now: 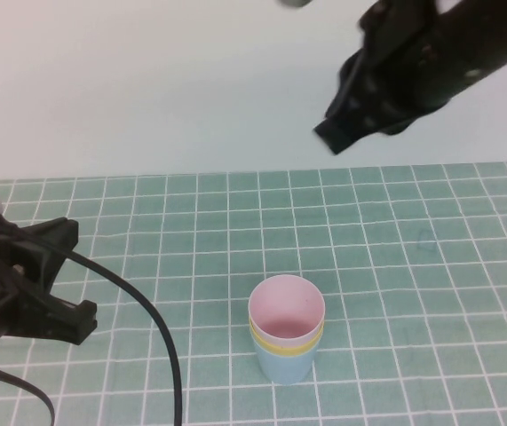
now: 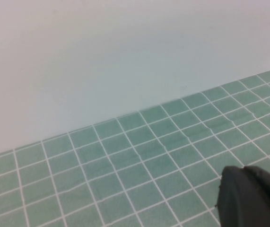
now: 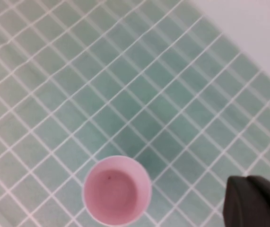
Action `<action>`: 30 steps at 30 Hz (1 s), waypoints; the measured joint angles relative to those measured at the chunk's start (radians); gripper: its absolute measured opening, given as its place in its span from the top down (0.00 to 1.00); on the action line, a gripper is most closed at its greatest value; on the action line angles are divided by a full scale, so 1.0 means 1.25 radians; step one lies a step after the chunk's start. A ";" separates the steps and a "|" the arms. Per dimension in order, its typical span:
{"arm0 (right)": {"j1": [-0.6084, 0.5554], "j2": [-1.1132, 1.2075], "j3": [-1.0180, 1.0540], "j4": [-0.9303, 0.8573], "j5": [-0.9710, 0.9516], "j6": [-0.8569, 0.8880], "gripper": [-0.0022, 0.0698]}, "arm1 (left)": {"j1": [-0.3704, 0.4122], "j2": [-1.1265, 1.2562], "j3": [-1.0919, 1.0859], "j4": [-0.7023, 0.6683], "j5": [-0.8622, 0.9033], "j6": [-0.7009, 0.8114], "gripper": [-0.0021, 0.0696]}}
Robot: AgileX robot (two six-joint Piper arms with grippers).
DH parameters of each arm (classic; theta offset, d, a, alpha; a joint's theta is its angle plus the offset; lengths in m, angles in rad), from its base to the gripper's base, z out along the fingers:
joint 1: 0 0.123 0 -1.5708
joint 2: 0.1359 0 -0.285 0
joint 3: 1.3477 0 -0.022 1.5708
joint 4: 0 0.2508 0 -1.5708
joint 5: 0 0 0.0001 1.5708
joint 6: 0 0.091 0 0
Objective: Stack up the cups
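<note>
- Left gripper (image 1: 53,271) is raised at the left edge of the green grid mat (image 1: 413,266), well apart from the cups; its two fingers are spread and nothing lies between them.
- Its black cable (image 1: 160,333) loops across the mat toward the front edge, stopping short of the stack.
- From the left wrist view only bare mat, the pale wall and a dark corner of the gripper show, so this arm looks parked.
- Near the front middle of the mat stands the cup stack: a pink cup (image 1: 287,306) nests in a yellow cup (image 1: 285,346), of which only a thin band shows, and both sit in a light blue cup (image 1: 286,364) that rests upright on the mat.
- The right wrist view looks straight down into the pink cup (image 3: 117,190), which appears empty and seated squarely.
- Right gripper (image 1: 342,131) hangs high at the upper right, raised well clear of the stack and carrying nothing that I can see; whether its fingers are parted I cannot tell.
- No loose cup is visible in any view, so I judge the stacking done, with only pulling the arms back to rest possibly left.
</note>
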 joint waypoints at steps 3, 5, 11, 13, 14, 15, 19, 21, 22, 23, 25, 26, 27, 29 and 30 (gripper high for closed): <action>0.000 -0.052 0.064 -0.023 -0.042 0.000 0.96 | 0.000 0.000 0.000 0.000 0.000 0.000 0.97; 0.000 -0.085 0.133 -0.041 -0.090 0.004 0.96 | 0.000 0.000 0.000 0.000 0.000 0.000 0.97; 0.000 -0.211 0.462 -0.104 -0.328 0.106 0.96 | 0.000 0.000 0.001 0.000 0.000 0.000 0.97; 0.000 -0.268 0.583 -0.125 -0.422 0.154 0.96 | 0.000 0.000 0.001 0.000 0.000 0.000 0.97; 0.000 -0.296 0.629 -0.133 -0.464 0.170 0.96 | 0.000 0.000 0.001 0.000 0.000 0.000 0.97; 0.000 -0.323 0.682 -0.138 -0.503 0.181 0.96 | 0.000 0.000 0.001 0.000 0.000 0.003 0.97; 0.000 -0.412 0.833 -0.141 -0.603 0.198 0.96 | 0.000 0.001 0.001 0.000 0.000 0.011 0.97; 0.000 -0.448 0.868 -0.141 -0.615 0.198 0.97 | 0.000 -0.019 0.001 0.000 0.004 0.011 0.97; 0.000 -0.467 0.879 -0.143 -0.617 0.198 0.97 | 0.000 -0.035 0.001 0.000 0.005 0.011 0.97; 0.000 -0.484 0.885 -0.143 -0.615 0.198 0.97 | 0.000 -0.058 0.001 0.000 0.005 0.011 0.97; 0.000 -0.508 0.888 -0.143 -0.614 0.200 0.97 | 0.000 -0.109 0.001 0.000 0.005 0.011 0.97; 0.000 -0.515 0.889 -0.143 -0.612 0.200 0.97 | 0.000 -0.137 0.001 0.000 0.005 0.011 0.97; 0.000 -0.518 0.890 -0.143 -0.612 0.200 0.97 | 0.000 -0.168 0.001 0.000 0.005 0.011 0.97; 0.000 -0.521 0.890 -0.143 -0.612 0.200 0.97 | 0.004 -0.230 0.001 0.000 0.006 0.011 0.97; 0.000 -0.521 0.890 -0.147 -0.614 0.200 0.97 | 0.017 -0.268 0.001 0.000 0.006 0.011 0.97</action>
